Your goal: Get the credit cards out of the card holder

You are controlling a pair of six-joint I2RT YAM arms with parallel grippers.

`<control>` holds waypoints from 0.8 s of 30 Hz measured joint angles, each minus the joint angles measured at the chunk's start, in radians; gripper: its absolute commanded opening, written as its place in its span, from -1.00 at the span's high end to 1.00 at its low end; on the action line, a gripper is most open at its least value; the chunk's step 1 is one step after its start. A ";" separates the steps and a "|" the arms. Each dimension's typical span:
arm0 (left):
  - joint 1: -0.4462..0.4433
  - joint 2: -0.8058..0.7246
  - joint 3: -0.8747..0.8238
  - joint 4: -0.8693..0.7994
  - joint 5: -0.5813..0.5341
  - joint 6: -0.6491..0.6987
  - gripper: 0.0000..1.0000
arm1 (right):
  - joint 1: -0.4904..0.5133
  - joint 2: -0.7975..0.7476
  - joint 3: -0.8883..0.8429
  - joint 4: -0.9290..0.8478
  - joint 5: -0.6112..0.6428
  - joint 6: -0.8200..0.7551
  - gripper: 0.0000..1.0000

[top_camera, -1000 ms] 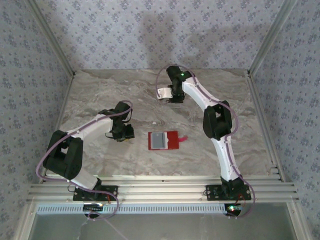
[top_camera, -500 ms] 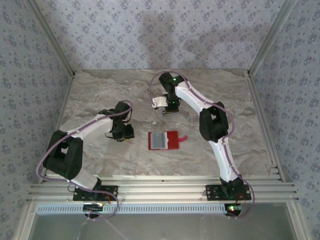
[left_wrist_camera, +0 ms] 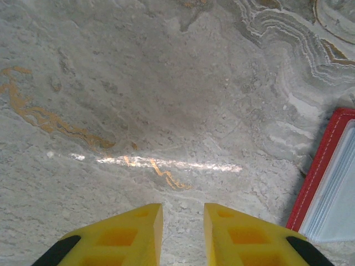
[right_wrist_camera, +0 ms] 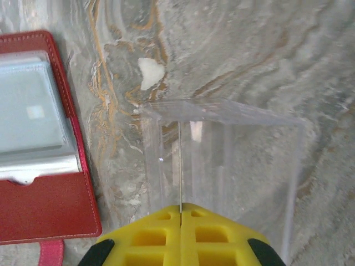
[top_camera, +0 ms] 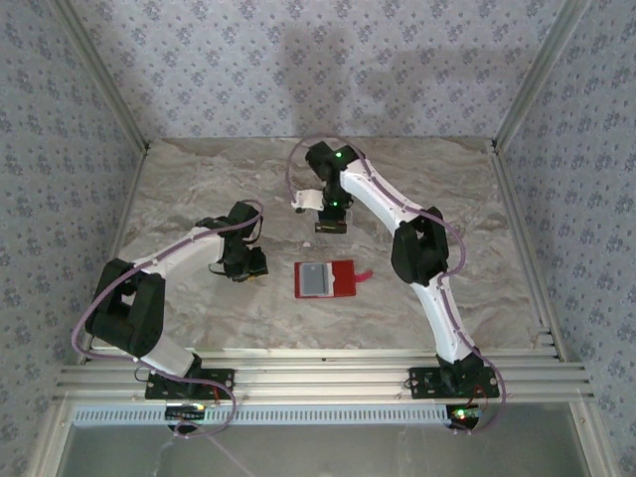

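Now the red card holder (top_camera: 326,279) lies open mid-table, the left gripper (left_wrist_camera: 182,213) just left of it with jaws slightly apart and empty, the right gripper (right_wrist_camera: 181,213) on its far side, pinched on a thin card (right_wrist_camera: 222,160).

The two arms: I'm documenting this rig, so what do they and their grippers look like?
Both the left arm and right arm have white link shells, black joints and lilac cables looping alongside; a green light glows near the right arm's wrist. The left gripper and right gripper have yellow fingers with recesses and black outer patches.
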 measured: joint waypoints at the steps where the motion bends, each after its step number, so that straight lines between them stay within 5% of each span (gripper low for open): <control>1: 0.000 0.000 0.000 0.000 0.002 0.000 0.47 | -0.005 0.000 0.012 -0.006 -0.004 0.016 1.00; 15: 0.000 0.000 0.000 0.000 0.011 0.000 0.46 | -0.033 0.057 0.021 -0.055 -0.063 0.026 1.00; 18: 0.000 0.000 0.000 0.000 0.011 0.000 0.46 | -0.031 0.057 0.021 -0.058 -0.066 0.007 0.66; 24: 0.000 -0.001 0.000 -0.001 0.011 -0.001 0.46 | -0.031 0.057 0.021 -0.035 -0.045 -0.012 0.42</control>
